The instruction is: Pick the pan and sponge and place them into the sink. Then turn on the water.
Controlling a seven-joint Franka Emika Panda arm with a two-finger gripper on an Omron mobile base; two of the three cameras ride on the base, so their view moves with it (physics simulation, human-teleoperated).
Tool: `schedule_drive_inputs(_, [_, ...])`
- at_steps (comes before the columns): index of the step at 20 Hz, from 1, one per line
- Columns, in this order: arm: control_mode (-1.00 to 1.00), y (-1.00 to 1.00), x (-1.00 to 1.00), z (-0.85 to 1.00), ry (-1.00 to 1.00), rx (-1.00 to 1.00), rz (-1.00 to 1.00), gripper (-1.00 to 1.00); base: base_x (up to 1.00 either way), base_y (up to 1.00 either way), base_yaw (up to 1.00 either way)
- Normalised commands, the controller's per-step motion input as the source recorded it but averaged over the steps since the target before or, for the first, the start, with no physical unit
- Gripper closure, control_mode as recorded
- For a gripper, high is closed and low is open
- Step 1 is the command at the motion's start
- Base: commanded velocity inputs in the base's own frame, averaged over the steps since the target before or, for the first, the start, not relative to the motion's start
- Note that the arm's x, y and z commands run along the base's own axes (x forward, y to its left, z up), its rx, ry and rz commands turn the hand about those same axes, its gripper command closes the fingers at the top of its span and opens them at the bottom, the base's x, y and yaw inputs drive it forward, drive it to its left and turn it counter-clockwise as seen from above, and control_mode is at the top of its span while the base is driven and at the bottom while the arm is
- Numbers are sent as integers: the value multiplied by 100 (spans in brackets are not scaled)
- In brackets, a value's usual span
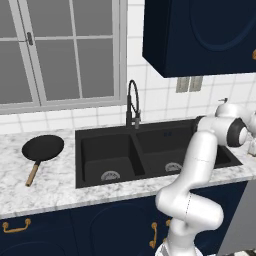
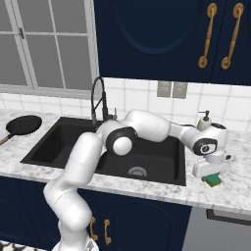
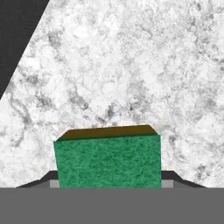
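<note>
The green sponge (image 3: 107, 157) with a brown underside lies on the marble counter right of the sink (image 2: 59, 142). My gripper (image 2: 213, 175) reaches down over it. In the hand view its dark fingertips (image 3: 168, 178) press against both sides of the sponge, so the gripper (image 3: 109, 183) is shut on it. The sponge (image 2: 214, 181) rests on the counter under the hand. The black pan (image 1: 43, 148) with its wooden handle sits on the counter left of the sink (image 1: 80, 165), far from the gripper. It appears again as the pan (image 2: 23, 124) at the left edge.
A tall black arched faucet (image 1: 132, 102) stands behind the sink's divider. A soap dispenser (image 2: 204, 120) stands by the wall behind the gripper. Dark blue cabinets hang above and a window is at the left. The counter's front edge runs just before the sponge.
</note>
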Motion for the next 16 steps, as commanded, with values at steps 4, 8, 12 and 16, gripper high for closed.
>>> schedule_drive_inputs(4, [-100,72,-45,70,-2,-6,0,100,0,0,0])
schedule_drive_inputs(8, [-100,97,-51,74,-11,-7,-1,100,0,0,0])
schedule_drive_inputs(12, [-100,100,-56,72,-11,-9,0,100,0,0,0])
schedule_drive_inputs(16, [-100,100,-48,68,-6,-6,-2,100,0,0,0])
